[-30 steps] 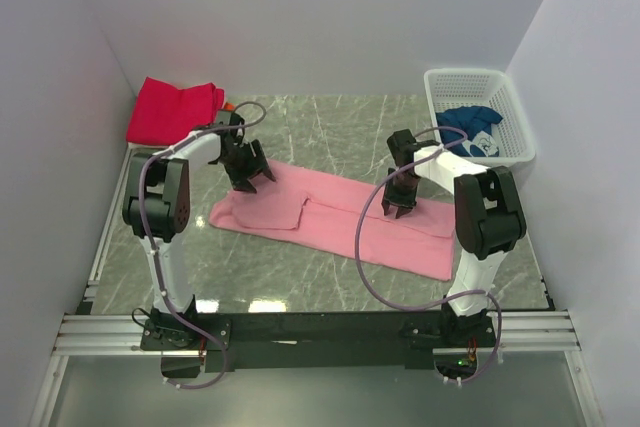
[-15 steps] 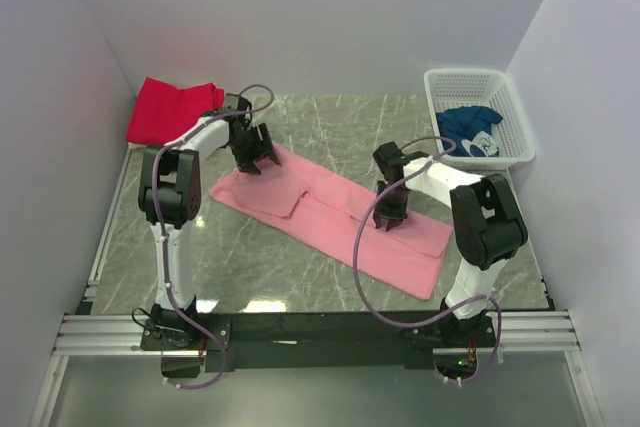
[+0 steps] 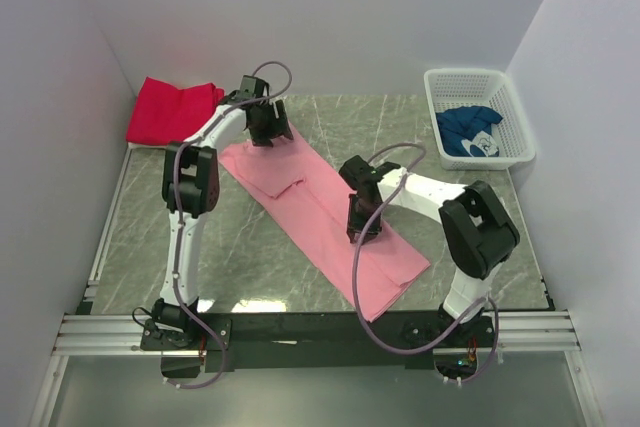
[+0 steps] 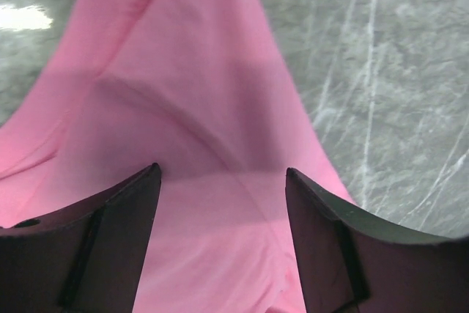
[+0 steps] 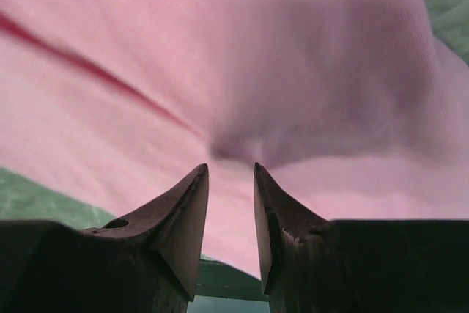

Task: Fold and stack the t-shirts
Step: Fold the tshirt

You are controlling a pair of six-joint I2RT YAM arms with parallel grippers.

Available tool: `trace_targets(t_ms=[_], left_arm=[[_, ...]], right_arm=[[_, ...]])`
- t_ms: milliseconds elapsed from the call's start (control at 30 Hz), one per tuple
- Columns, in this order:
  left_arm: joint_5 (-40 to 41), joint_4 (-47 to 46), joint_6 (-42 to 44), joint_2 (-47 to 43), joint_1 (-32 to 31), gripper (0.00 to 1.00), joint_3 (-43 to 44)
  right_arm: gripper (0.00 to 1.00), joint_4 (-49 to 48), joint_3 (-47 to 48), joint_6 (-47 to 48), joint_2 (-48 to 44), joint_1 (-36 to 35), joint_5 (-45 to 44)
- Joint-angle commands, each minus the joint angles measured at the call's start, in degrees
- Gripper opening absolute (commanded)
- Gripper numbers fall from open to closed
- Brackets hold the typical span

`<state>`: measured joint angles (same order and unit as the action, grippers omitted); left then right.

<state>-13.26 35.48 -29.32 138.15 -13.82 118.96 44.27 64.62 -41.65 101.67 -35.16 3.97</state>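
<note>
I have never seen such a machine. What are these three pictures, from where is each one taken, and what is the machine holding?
This is a robot with two arms, each ending in a two-finger gripper. The wide picture looks down from above and behind the arms. The two close pictures come from cameras on the wrists. On the green table a pink t-shirt lies stretched out slantwise. A folded red t-shirt sits in the far left corner. A white basket at the far right holds a dark blue t-shirt. The left gripper stands open over the pink t-shirt's far end. The right gripper seems to pinch the pink cloth.
</note>
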Motion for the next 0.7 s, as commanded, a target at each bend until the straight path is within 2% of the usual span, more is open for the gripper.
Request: trace_targets(t_ms=[0,100,233,267,367,667], left_arm=[[-0.98,-2.87,1.02,-3.91,-0.94,0.75,1.02],[-2.12,-3.4,0.06,-8.41,-0.94,0.76,-1.53],[-3.44,-6.47,-2.23,-16.14,-1.03,0.75,-9.95],[-3.09,-7.18,-3.19,-19.03,-1.03,0.75,-14.24],[-1.69,-6.31,-3.46,-22.47,-1.29,0.75,-19.98],[2.36,-1.92,-3.99,-22.49,-2.17,0.73,-26.94]], right_arm=[[0.39,1.0,0.95,-0.64,-6.73,0.0,-1.85],[0.4,-0.85,-0.89,2.09,-8.5,0.09,-2.3],[0.41,-3.75,-3.97,5.08,-10.17,0.17,-3.35],[0.41,-5.06,-4.67,5.43,-10.43,0.26,-3.7],[0.42,-8.66,-7.92,5.88,-11.84,0.96,-3.09],[0.42,-13.16,-12.76,4.03,-10.71,0.97,-1.42]])
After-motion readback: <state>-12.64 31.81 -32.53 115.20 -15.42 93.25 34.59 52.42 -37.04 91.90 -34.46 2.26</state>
